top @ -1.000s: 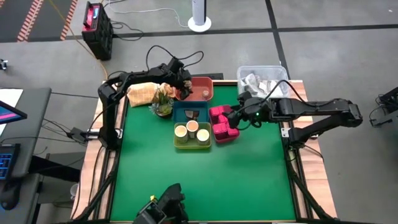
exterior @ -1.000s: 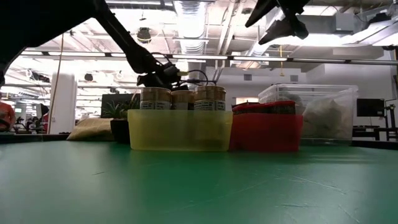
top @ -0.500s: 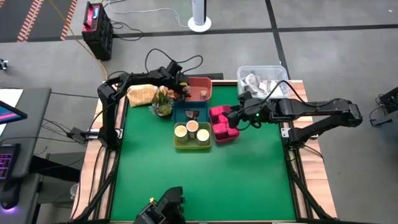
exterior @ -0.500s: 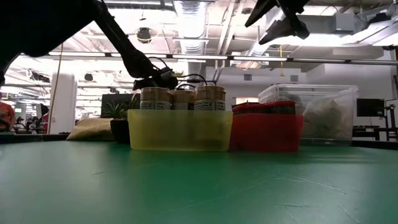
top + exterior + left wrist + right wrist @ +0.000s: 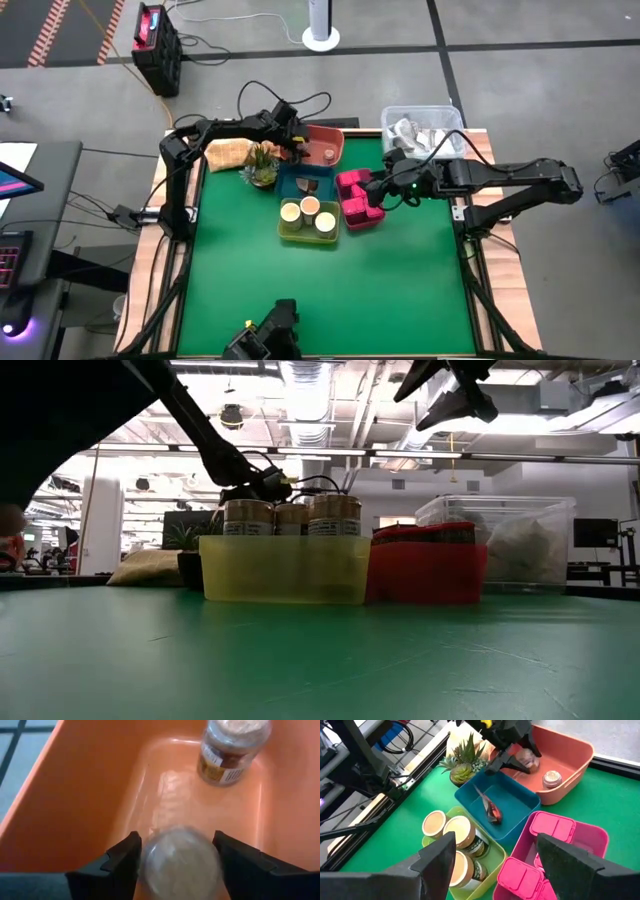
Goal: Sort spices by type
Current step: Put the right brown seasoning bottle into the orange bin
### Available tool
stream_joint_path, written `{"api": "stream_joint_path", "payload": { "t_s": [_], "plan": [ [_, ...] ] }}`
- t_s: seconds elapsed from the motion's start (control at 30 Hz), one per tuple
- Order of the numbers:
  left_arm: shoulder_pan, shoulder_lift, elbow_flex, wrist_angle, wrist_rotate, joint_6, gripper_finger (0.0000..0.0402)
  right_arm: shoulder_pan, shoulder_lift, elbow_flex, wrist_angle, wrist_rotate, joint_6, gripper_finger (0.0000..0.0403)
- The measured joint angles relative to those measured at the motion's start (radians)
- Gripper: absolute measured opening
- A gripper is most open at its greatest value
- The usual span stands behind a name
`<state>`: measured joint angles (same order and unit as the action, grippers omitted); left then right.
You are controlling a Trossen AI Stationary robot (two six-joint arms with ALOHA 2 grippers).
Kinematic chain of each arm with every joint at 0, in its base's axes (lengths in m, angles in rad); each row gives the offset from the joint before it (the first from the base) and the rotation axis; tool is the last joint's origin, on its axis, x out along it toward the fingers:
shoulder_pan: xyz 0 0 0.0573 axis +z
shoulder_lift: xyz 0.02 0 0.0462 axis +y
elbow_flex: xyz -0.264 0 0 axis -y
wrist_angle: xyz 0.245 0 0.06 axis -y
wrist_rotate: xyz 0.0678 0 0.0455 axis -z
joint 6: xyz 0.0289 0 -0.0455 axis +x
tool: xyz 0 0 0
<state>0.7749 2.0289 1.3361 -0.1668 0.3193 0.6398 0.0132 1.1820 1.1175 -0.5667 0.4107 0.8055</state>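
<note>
A small jar (image 5: 180,862) is between my left gripper (image 5: 176,857) fingers, opening around it, above the orange tray (image 5: 75,795). Letting go too high could tip it onto the other jar (image 5: 231,747). My right gripper (image 5: 372,187) waits open over the pink blocks (image 5: 547,827).

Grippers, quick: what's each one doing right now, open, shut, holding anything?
Left gripper: opening around a round clear glass jar with a pale top, over the salmon-orange plastic tray.
Right gripper: open, empty, above the magenta plastic tray.
</note>
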Motion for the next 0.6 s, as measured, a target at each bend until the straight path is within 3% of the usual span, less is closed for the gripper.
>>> {"api": "stream_joint_path", "payload": {
  "t_s": [0.33, 0.6],
  "plan": [
    [0.004, 0.001, 0.058, -0.039, -0.057, -0.048, 0.023, 0.0, -0.001, 0.0, -0.005, 0.0, -0.001, 0.0301],
    [-0.002, 0.001, 0.157, -0.124, -0.032, -0.156, 0.0228, -0.018, -0.048, 0.0, -0.065, 0.0, -0.021, 0.0301]
  ]
}}
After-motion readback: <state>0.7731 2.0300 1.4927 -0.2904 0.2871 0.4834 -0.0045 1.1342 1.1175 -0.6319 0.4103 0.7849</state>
